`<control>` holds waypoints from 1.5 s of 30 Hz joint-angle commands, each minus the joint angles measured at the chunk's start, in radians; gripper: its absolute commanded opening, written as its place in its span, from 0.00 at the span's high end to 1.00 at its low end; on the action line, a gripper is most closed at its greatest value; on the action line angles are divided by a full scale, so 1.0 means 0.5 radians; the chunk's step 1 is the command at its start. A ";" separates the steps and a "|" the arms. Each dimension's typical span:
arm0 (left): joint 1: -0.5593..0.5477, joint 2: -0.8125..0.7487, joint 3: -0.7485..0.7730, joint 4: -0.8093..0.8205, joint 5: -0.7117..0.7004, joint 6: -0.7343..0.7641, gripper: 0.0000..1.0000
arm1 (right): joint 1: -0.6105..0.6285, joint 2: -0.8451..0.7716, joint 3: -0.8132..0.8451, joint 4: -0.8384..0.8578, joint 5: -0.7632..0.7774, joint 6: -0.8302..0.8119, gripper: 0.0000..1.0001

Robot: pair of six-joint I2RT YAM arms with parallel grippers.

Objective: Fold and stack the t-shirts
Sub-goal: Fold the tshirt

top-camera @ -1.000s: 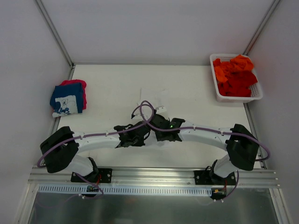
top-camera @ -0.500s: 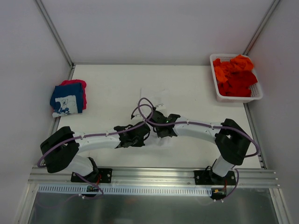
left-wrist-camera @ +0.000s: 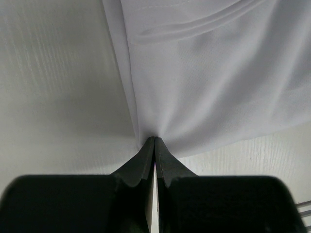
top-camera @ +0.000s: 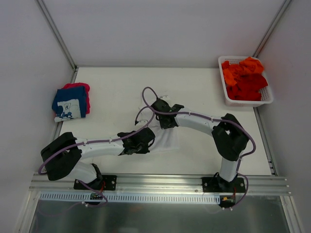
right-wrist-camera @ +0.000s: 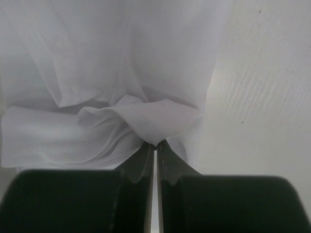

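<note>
Two hands: both are pressed together on the white t-shirt (top-camera: 166, 139), each pinching a fold of its cloth.
Left hand (top-camera: 149, 141): nips the shirt's near-left edge, and the cloth (left-wrist-camera: 204, 87) fans out taut from the pinch.
Right hand (top-camera: 163, 118): grips a bunched flap (right-wrist-camera: 146, 119) on the shirt's far side.
Why held so: probably two opposite grips, so the arms can draw the cloth flat or carry one edge over for a fold.
White t-shirt: rumpled, between the hands, in the near middle of the tabletop (top-camera: 116, 87).
Finished stack: a navy t-shirt (top-camera: 70, 104) lies folded on a pink-red t-shirt (top-camera: 82, 87) at the left edge, well apart from the working area.
Basket (top-camera: 245, 103): stands at the far right corner, with orange t-shirts (top-camera: 243, 70) and red t-shirts (top-camera: 249, 88) heaped in it unfolded.
Writing: the navy shirt's white print is too small to read, and no brand or label shows elsewhere.
</note>
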 commanded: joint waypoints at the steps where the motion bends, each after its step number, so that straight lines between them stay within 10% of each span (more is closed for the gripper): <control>1: -0.020 -0.030 -0.026 -0.027 -0.009 -0.008 1.00 | -0.051 0.048 0.125 0.016 -0.037 -0.082 0.95; 9: -0.020 -0.027 -0.048 -0.024 0.000 -0.027 1.00 | -0.159 0.091 0.242 0.016 -0.031 -0.100 0.90; 18: -0.020 0.001 -0.048 -0.024 0.037 -0.051 1.00 | -0.269 0.168 0.438 -0.011 0.043 -0.220 0.39; 24: -0.020 -0.024 -0.027 -0.024 0.016 -0.027 1.00 | -0.269 -0.114 0.344 -0.033 -0.015 -0.245 0.32; 27: -0.020 0.001 0.016 -0.027 0.025 -0.014 1.00 | -0.260 -0.362 0.181 -0.020 -0.174 -0.232 0.36; 33: -0.023 0.108 0.069 -0.024 0.068 -0.030 1.00 | -0.217 -0.578 -0.102 0.060 -0.393 -0.202 0.97; 45: -0.027 -0.103 0.335 -0.143 -0.242 0.164 0.92 | -0.208 -0.237 -0.105 0.127 -0.430 -0.186 0.99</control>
